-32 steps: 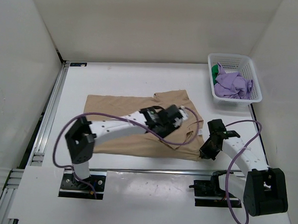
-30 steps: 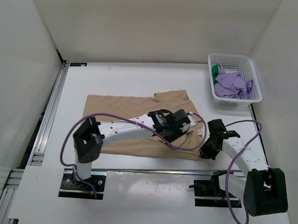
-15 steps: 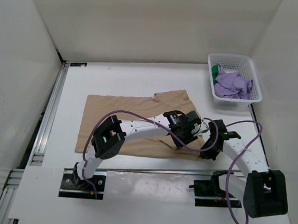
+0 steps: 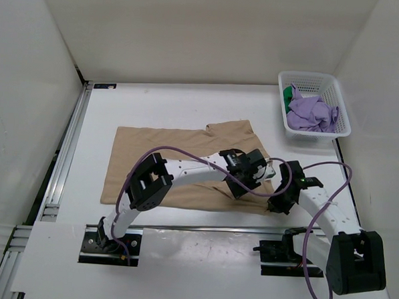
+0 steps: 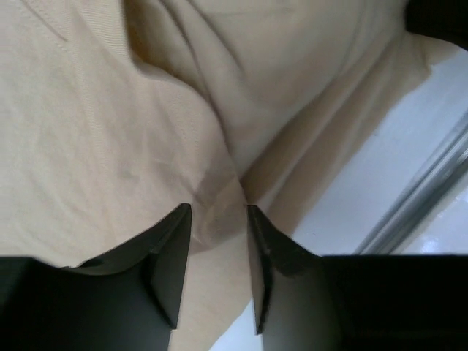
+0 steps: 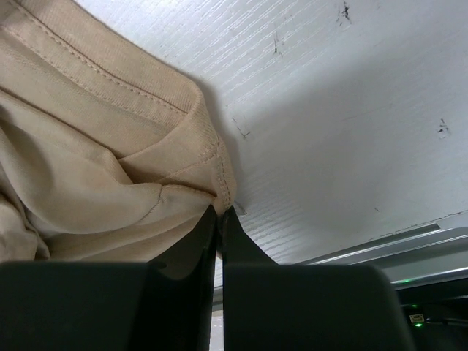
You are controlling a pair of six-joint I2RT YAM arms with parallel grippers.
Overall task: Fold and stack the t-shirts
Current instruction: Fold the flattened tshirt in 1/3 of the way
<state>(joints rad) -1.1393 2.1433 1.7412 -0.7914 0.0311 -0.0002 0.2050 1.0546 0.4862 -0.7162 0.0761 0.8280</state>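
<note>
A tan t-shirt lies spread on the white table, bunched at its near right corner. My right gripper is shut on that corner's stitched hem. My left arm reaches across the shirt, its gripper just left of the right one. In the left wrist view the left gripper has its jaws apart, straddling a raised fold of tan cloth. A light purple t-shirt and a green t-shirt lie crumpled in the white basket.
The basket stands at the back right by the wall. Metal rails run along the table's left side and its front edge. White walls enclose the table on three sides. Bare table lies right of the gripped corner.
My left arm has swept right across the tan shirt to its near right corner, close to the right gripper, and its jaws have narrowed. The right gripper has kept its hold.
</note>
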